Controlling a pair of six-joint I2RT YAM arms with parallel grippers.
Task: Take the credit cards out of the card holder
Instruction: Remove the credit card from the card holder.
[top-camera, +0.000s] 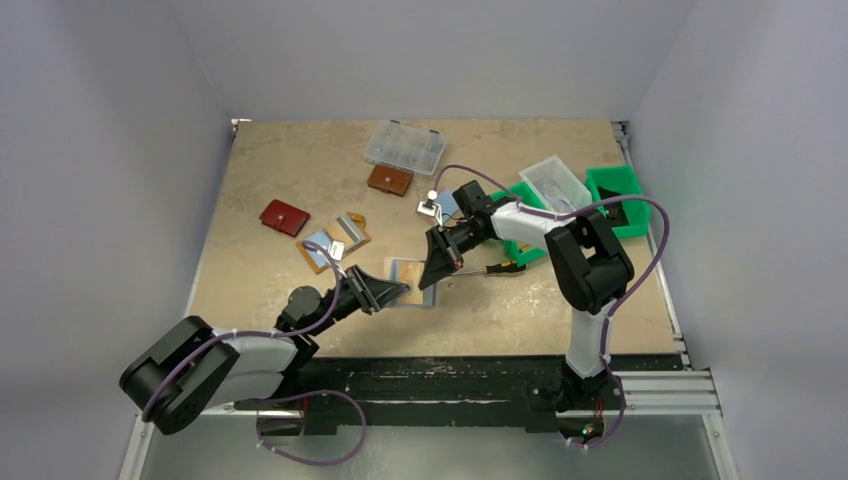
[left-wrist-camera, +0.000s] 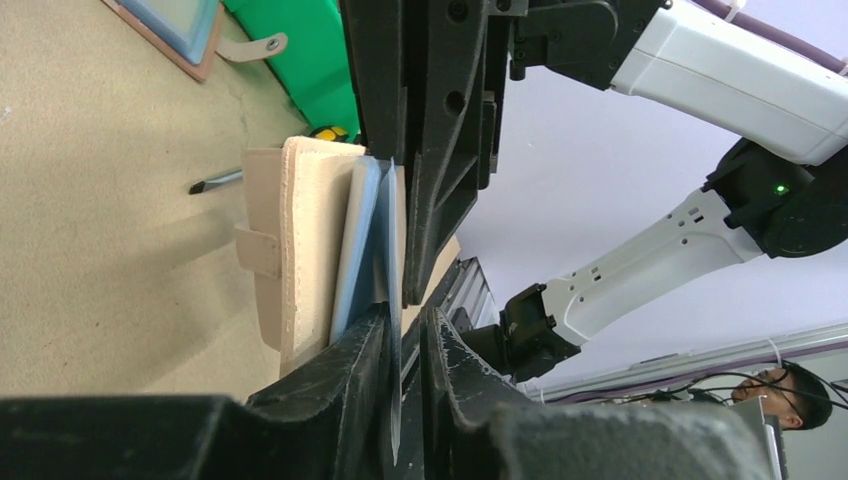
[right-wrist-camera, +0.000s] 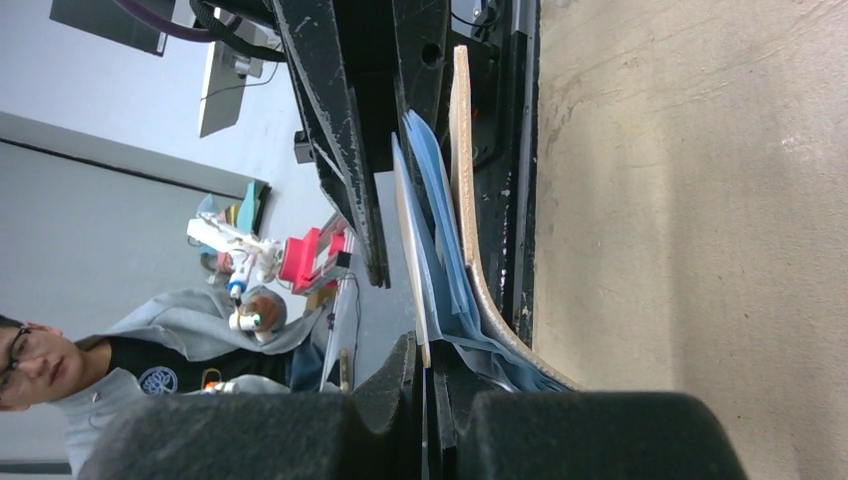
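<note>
A red wallet (top-camera: 284, 217) is lying on the counter (top-camera: 250, 170) at ten o'clock from the card holder (top-camera: 404, 272). One opened wallet is sitting nearer on that side, with a brown wallet (top-camera: 389, 180) at twelve, green bins (top-camera: 612, 195) at two and a screwdriver (top-camera: 503, 267) close at three. The card holder is held up front-middle, crowded by both arms. The right end effector (top-camera: 428, 282), at its three o'clock, is pinching a pale card (right-wrist-camera: 408, 250), nearly closed. The left end effector (top-camera: 392, 292), at nine, is standing narrow around a thin sheet, and I cannot tell whether it is gripping.
</note>
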